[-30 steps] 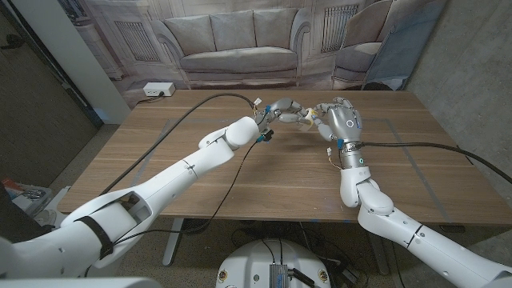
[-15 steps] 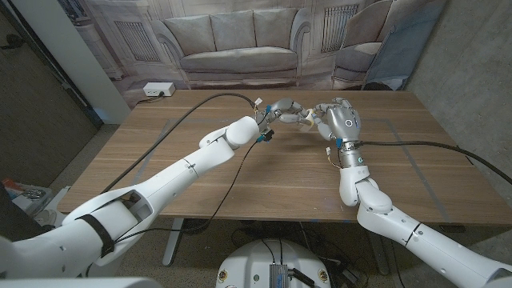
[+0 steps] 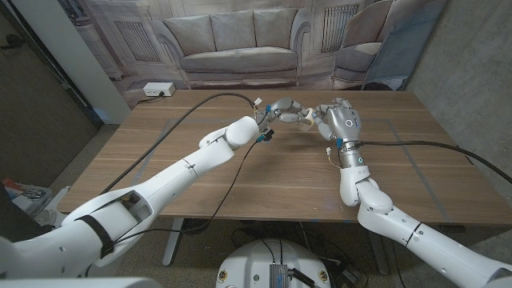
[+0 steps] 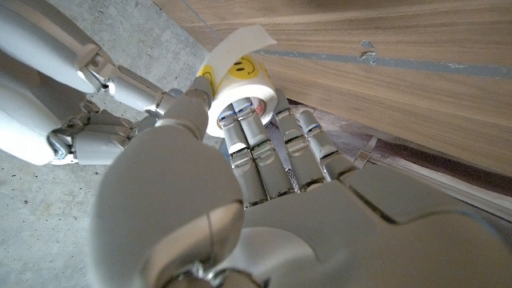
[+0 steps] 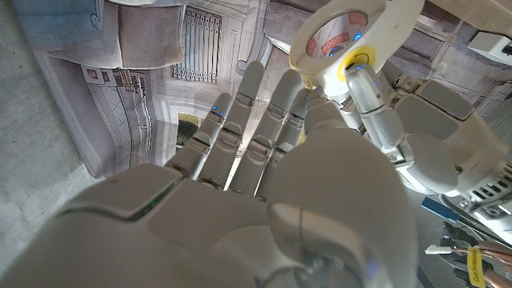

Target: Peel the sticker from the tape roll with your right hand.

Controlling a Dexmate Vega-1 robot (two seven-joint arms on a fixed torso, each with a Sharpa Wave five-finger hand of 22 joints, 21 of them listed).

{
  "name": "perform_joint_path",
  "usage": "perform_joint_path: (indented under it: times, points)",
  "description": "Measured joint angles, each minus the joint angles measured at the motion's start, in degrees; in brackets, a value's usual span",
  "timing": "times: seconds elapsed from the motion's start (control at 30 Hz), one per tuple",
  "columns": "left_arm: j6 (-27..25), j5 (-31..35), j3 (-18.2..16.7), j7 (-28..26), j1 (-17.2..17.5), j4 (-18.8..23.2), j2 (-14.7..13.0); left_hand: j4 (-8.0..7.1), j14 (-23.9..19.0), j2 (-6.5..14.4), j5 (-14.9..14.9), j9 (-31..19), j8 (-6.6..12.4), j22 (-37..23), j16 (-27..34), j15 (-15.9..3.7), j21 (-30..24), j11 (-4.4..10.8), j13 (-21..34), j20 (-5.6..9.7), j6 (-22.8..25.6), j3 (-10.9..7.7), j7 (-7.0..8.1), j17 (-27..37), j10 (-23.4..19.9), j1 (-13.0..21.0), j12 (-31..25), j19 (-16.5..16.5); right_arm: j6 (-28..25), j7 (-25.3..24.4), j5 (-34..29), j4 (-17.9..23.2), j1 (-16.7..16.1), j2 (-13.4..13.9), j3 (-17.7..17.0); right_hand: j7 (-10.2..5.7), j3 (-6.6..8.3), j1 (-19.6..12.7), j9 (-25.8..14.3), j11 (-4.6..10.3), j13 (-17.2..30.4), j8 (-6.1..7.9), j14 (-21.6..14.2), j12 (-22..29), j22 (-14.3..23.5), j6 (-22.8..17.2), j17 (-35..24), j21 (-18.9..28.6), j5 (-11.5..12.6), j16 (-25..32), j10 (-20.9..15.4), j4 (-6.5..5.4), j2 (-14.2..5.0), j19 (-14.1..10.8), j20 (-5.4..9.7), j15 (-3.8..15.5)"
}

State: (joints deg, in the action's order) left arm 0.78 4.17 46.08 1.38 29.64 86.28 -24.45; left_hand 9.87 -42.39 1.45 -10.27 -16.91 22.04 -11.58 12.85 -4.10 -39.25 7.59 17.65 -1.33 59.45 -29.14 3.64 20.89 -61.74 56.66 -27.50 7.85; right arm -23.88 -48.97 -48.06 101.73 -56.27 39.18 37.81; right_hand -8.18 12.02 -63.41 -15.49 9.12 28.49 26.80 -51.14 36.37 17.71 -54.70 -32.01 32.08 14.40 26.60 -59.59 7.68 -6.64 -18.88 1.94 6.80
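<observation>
tape roll (image 4: 240, 84): 1 | smiley stickers (image 4: 242, 66): at least 2 | hands: left (image 3: 282, 110), right (image 3: 339, 120) | table (image 3: 208, 188): 1

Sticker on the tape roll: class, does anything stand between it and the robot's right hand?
Nothing visible does. The left hand holds the tape roll; the right hand is already at the sticker.

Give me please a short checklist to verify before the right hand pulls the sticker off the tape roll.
1. Left hand holds the tape roll: ok.
2. Smiley sticker faces outward on the roll: ok.
3. A free end of tape lifts off the roll: ok.
4. Right hand is at the roll: ok.
5. Right fingers already pinch the sticker edge: cannot tell.
6. Roll is off the table: ok.
</observation>
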Motion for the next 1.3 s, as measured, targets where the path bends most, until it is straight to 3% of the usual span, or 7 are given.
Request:
perform_joint_path:
  times: [0.47, 1.3]
  points:
    - [0.0, -0.1, 0.1, 0.2, 0.0, -0.2, 0.1, -0.01, 0.0, 0.0, -0.1, -0.3, 0.25, 0.0, 0.0, 0.0, -0.4, 0.07, 0.0, 0.0, 0.0, 0.01, 0.0, 0.0, 0.1, 0.0, -0.5, 0.0, 0.4, -2.6, 0.0, -0.9, 0.0, -0.4, -0.2, 0.46, -0.01, -1.2, -0.6, -0.49, 0.3, 1.68, -1.2, 0.6, 0.3, -1.1, -0.9, 1.2, -0.7, 0.0, -1.3, 0.0, -0.58, 0.1, 0.11, 0.38]
    - [0.9, 1.3, 0.9, 0.9, -0.4, -0.7, 0.1, 0.23, 0.0, 0.0, -0.1, -0.2, 0.1, 0.0, -0.2, 0.0, -0.8, 0.01, 0.0, 0.18, 0.0, -0.24, 0.0, 0.3, 0.2, 0.0, -0.8, -0.2, 1.6, -4.5, 0.7, -2.0, 0.4, -0.9, -0.3, 1.12, -0.01, -1.1, -0.6, -0.91, 0.1, 2.03, -2.0, 0.6, 0.3, -1.7, -1.6, 2.7, -1.3, -0.5, -2.3, -0.01, -1.19, 0.3, 0.31, 0.76]
